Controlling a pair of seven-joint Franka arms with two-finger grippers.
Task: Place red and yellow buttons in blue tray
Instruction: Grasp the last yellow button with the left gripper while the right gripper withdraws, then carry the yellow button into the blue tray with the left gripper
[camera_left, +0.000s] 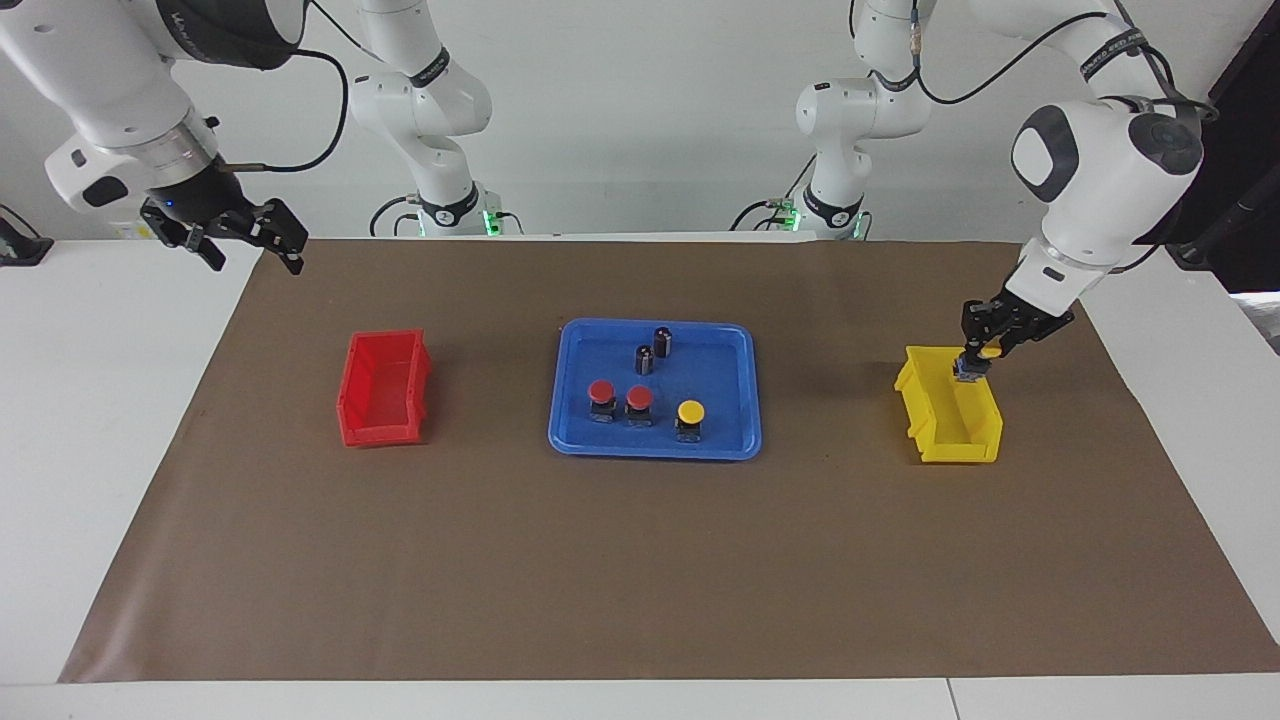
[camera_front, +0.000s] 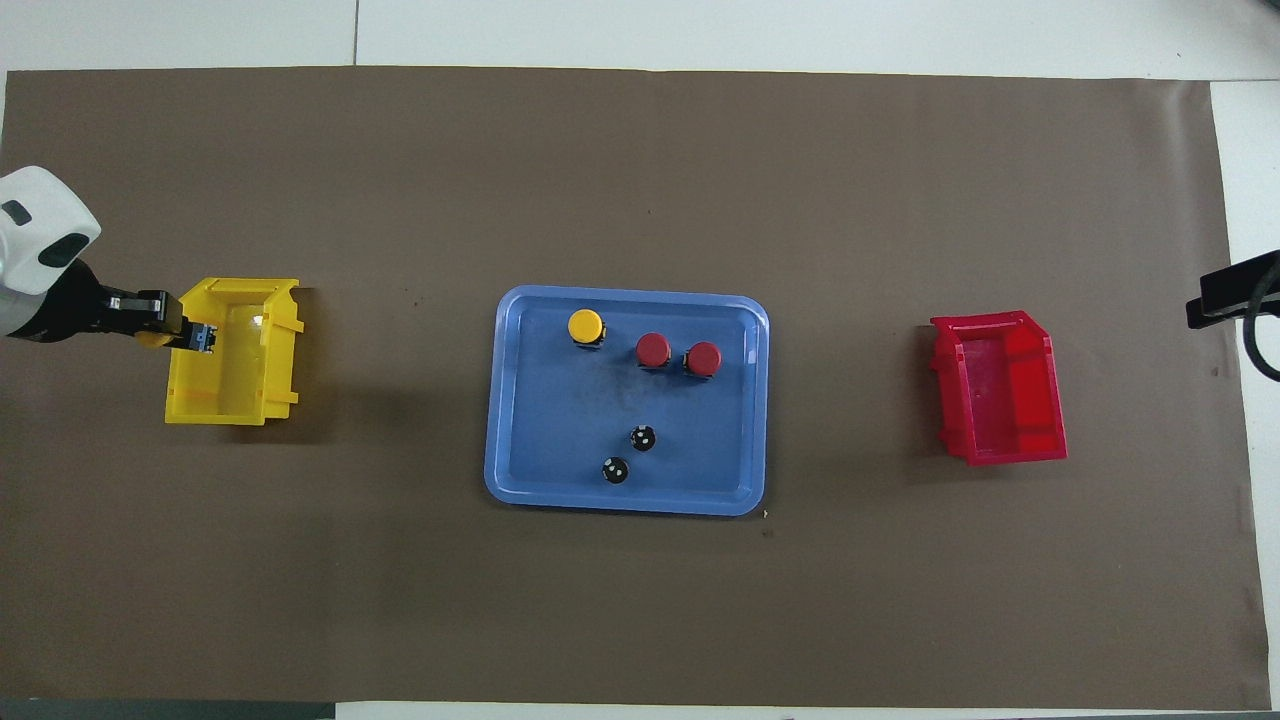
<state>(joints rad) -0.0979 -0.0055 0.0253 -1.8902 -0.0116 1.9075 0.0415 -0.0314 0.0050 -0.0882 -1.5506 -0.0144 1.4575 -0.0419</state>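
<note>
The blue tray (camera_left: 655, 450) (camera_front: 625, 505) lies mid-table. In it stand two red buttons (camera_left: 601, 392) (camera_left: 639, 399) and one yellow button (camera_left: 690, 412) in a row; they show in the overhead view too (camera_front: 653, 348) (camera_front: 703, 358) (camera_front: 585, 326). My left gripper (camera_left: 975, 362) (camera_front: 185, 335) is shut on the second yellow button (camera_left: 990, 351), tilted on its side, over the yellow bin's rim. My right gripper (camera_left: 255, 255) waits open and empty, raised over the mat's edge at the right arm's end.
Two dark cylinders (camera_left: 663, 341) (camera_left: 644, 358) stand in the tray, nearer the robots than the buttons. A yellow bin (camera_left: 950, 415) (camera_front: 235, 360) sits toward the left arm's end, a red bin (camera_left: 385, 388) (camera_front: 1000, 388) toward the right arm's end.
</note>
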